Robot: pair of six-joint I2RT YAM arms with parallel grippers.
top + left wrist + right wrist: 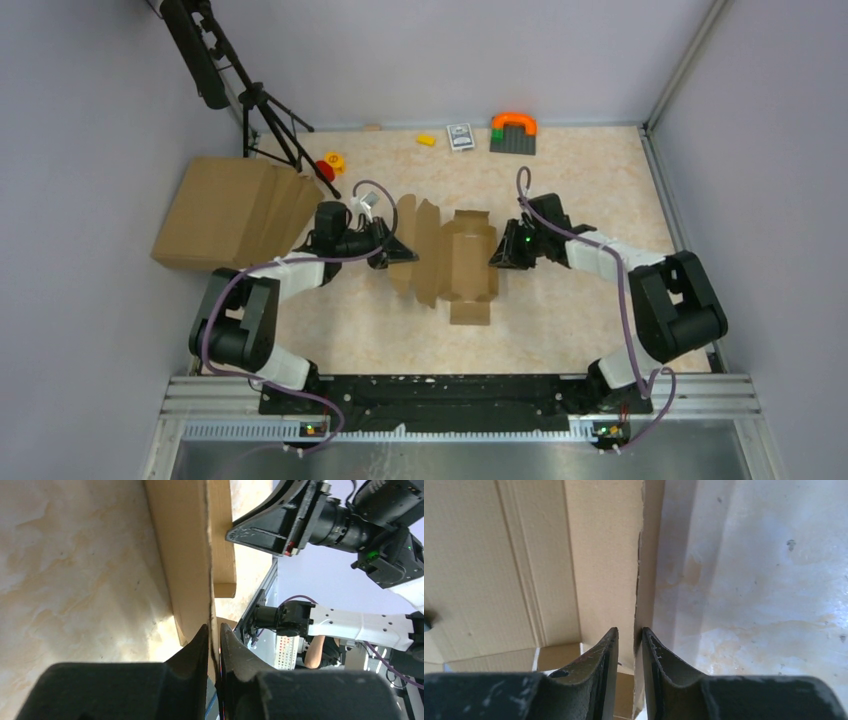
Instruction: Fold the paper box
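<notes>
The paper box (455, 255) is a small brown die-cut piece in the middle of the table, its long sides raised and a flap lying toward me. My left gripper (408, 252) is at its left side. In the left wrist view that gripper (214, 627) is shut on a thin upright panel of the box (185, 555), seen edge-on. My right gripper (497, 258) is at the box's right wall. In the right wrist view it (630, 630) straddles that wall (599, 555). The outer finger touches it and a narrow gap shows at the inner finger.
A bigger brown cardboard (235, 212) box lies at the left. A black tripod (262, 100) stands behind it. Small toys (330, 163), a yellow block (426, 139), a card pack (460, 135) and an orange arch on a plate (513, 132) sit along the back. Grey walls enclose the table.
</notes>
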